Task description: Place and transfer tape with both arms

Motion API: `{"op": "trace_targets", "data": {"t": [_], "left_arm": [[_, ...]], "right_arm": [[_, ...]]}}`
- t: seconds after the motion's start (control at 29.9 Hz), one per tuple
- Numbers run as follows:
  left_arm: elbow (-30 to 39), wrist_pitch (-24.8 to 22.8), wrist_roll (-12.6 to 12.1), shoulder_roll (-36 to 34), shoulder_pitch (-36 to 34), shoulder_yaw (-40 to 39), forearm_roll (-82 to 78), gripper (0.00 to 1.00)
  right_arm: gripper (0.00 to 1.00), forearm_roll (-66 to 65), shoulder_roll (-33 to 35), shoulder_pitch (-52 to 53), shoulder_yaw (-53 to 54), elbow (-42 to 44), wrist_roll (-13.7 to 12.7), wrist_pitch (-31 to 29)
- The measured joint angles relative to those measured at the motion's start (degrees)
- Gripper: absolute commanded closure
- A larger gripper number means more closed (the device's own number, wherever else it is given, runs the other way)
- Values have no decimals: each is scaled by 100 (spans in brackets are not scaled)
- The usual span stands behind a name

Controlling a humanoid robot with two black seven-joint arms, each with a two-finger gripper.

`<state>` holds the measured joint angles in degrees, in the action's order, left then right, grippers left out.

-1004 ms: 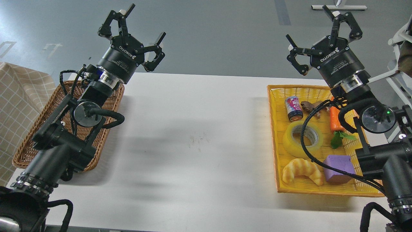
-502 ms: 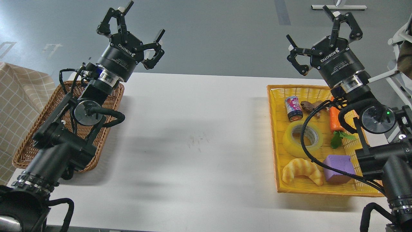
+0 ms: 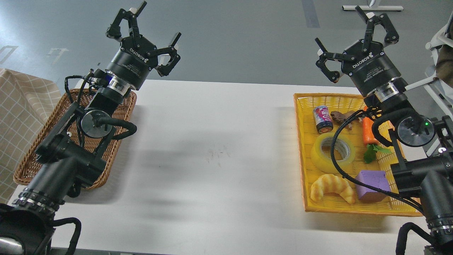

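The tape (image 3: 332,152), a wide translucent yellow roll with a grey-white core, lies flat in the yellow basket (image 3: 300,141) at the right, partly crossed by a black cable. My right gripper (image 3: 348,33) is open and empty, raised high beyond the basket's far end. My left gripper (image 3: 147,26) is open and empty, raised above the far end of the brown wicker basket (image 3: 24,166) at the left. Both are far from the tape.
The yellow basket also holds a small can (image 3: 322,119), a brown toy animal (image 3: 340,117), a carrot (image 3: 368,132), a croissant (image 3: 332,187) and a purple block (image 3: 371,185). A white table (image 3: 212,152) spans between the baskets. A checked cloth (image 3: 17,106) hangs at far left.
My left gripper moved slightly up. The right arm and the tape have not moved.
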<state>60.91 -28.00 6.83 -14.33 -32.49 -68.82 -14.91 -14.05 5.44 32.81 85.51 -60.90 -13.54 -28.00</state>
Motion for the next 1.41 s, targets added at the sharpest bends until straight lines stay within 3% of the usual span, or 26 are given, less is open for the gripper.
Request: {"op": "trace_targets", "data": {"t": [0.87, 1.14, 1.41], "left_arm": [[0, 0, 40, 27, 43, 28, 50, 2], [0, 0, 43, 4, 35, 14, 50, 2], [0, 0, 53, 24, 22, -4, 50, 2]], "right_arm": [[0, -109, 145, -28, -389, -71, 10, 0], [0, -722, 1078, -4, -1654, -127, 9, 0], [0, -2251, 2126, 80, -2394, -868, -27, -1]]}}
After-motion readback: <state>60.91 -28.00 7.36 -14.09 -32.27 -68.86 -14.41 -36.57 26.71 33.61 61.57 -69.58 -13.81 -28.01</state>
